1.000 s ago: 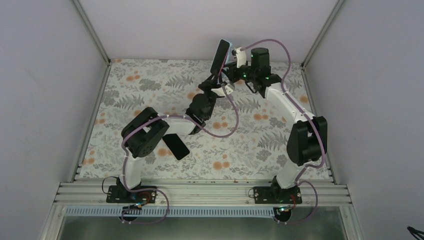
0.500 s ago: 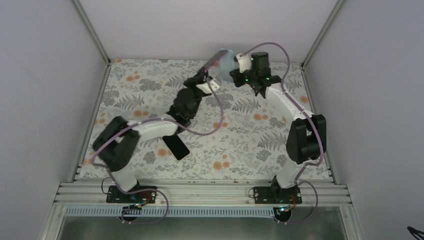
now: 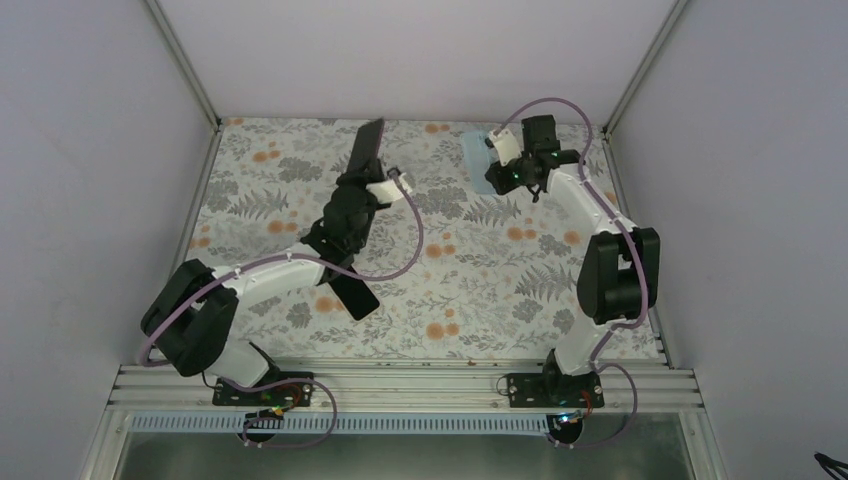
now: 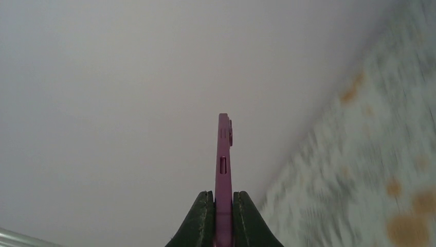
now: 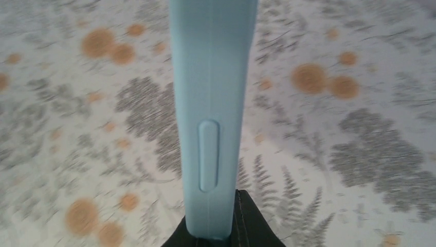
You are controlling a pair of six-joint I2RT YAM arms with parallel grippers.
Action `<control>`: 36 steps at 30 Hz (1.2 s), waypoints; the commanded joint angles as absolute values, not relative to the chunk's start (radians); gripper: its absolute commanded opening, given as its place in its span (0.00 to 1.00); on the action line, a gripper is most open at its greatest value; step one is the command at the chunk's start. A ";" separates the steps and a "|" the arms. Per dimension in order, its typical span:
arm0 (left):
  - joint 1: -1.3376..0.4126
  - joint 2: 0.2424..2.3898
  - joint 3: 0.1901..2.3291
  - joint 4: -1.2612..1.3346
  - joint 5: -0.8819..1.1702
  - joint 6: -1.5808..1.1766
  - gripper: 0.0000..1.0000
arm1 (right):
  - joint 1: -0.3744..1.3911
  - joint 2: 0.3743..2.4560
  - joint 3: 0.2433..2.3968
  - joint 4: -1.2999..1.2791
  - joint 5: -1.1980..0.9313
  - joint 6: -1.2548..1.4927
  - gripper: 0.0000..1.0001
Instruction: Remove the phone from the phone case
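Phone (image 3: pixel 368 147) is clamped edge-on between the closed fingers (image 4: pixel 202 218) of the left gripper (image 4: pixel 223 206), raised over the far middle of the floral table (image 3: pixel 480 280). Its long axis points away from the gripper toward the far wall. The visible edge is magenta, with side buttons. The right gripper (image 5: pixel 216 234) is closed on the pale blue case (image 5: pixel 213 103) at far right, well apart from the phone.

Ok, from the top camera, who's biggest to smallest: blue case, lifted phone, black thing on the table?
1. blue case
2. phone and black thing: too close; one's tilted, the other's partly under the left arm.
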State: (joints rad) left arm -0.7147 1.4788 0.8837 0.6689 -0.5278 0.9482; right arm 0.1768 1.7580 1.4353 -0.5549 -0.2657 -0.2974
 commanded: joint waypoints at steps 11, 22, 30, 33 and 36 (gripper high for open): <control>-0.436 1.214 0.347 0.533 -0.715 1.388 0.02 | 0.132 1.943 1.385 -1.135 -0.824 -0.617 0.04; -0.423 1.233 0.204 0.481 -0.644 1.353 0.03 | 0.133 2.038 1.469 -1.076 -0.768 -0.501 0.04; -0.436 1.267 0.400 -0.060 -0.436 1.092 0.49 | 0.129 2.032 1.493 -1.035 -0.658 -0.444 0.22; -0.440 1.269 0.451 -0.236 -0.357 1.041 0.59 | 0.129 2.019 1.496 -1.021 -0.594 -0.437 0.35; -0.440 1.250 0.517 -0.391 -0.248 0.996 0.65 | 0.129 1.992 1.491 -1.001 -0.514 -0.428 0.50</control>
State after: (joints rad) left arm -0.4362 1.2701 0.4480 -0.0906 -0.4152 1.1004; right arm 0.1387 2.0354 1.4715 -1.0359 -0.6266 -0.4484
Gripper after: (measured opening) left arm 0.628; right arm 0.441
